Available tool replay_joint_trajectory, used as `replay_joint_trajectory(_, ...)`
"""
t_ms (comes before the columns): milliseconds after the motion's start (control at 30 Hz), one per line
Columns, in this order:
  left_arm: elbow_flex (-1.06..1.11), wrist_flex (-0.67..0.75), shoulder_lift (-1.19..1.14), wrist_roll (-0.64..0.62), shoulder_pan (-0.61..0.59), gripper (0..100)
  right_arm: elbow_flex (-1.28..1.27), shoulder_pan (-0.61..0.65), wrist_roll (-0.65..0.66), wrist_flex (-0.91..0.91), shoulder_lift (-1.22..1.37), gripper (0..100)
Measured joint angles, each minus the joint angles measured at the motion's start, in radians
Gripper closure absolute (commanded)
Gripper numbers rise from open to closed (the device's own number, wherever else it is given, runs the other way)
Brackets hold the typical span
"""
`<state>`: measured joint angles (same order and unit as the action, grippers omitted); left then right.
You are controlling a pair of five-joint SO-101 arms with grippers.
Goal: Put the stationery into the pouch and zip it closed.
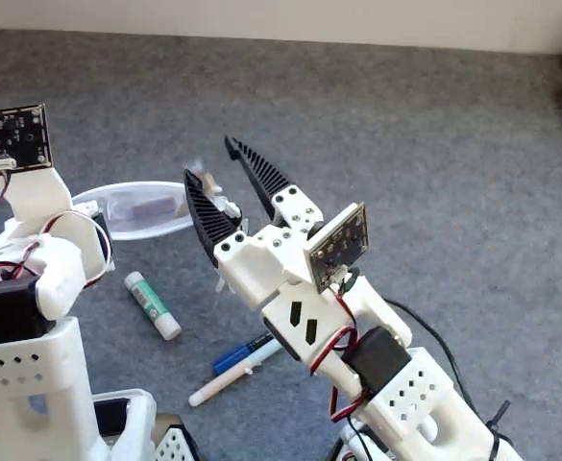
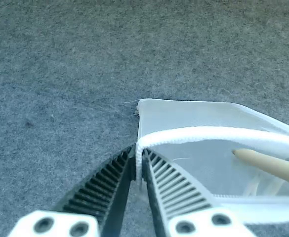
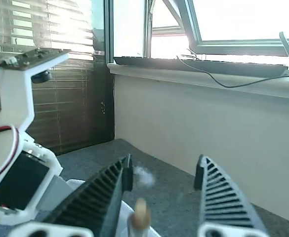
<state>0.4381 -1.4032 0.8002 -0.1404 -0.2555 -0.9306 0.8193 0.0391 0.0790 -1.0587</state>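
Pouch (image 1: pixel 138 213) lies on the grey-covered counter (image 1: pixel 434 144), just beside the left arm, its mouth end toward the right arm. Thin translucent fabric that looks light and floppy, so it will likely sag or slide unless pinned. Left end effector (image 2: pixel 137 152) is clamped shut on the corner of the pouch's white zip edge. That seems the right hold, since the stitched band is probably the stiffest part. Right end effector (image 1: pixel 210 163) hangs over the mouth end, fingers spread wide, nothing gripped. A tan stick (image 2: pixel 268 166) shows within the mouth; cannot tell what it is. Not yet in: glue stick (image 1: pixel 153 305), blue pen (image 1: pixel 246 353) and white pen (image 1: pixel 225 382), all on the counter nearer the arm bases, the two pens just beside each other. All look small, rigid and light. The round barrels may roll or slip, so best taken mid-length, across the barrel. The right arm's own body sits close over the pens and may cramp the reach back.
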Motion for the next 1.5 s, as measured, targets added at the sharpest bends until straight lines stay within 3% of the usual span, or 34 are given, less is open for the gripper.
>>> replay_joint_trajectory(667, 0.021, 0.005, 0.000, 0.002, 0.000, 99, -0.002, 0.000, 0.000, 0.005, -0.104, 83.6)
replay_joint_trajectory(1200, 0.026, 0.025, 0.000, 0.002, 0.000, 99, -0.028, -0.005, -0.002, 0.350, -0.118, 83.6)
replay_joint_trajectory(1500, 0.026, 0.026, 0.000, 0.002, 0.000, 99, -0.028, -0.103, -0.158, 0.523, -0.118, 83.6)
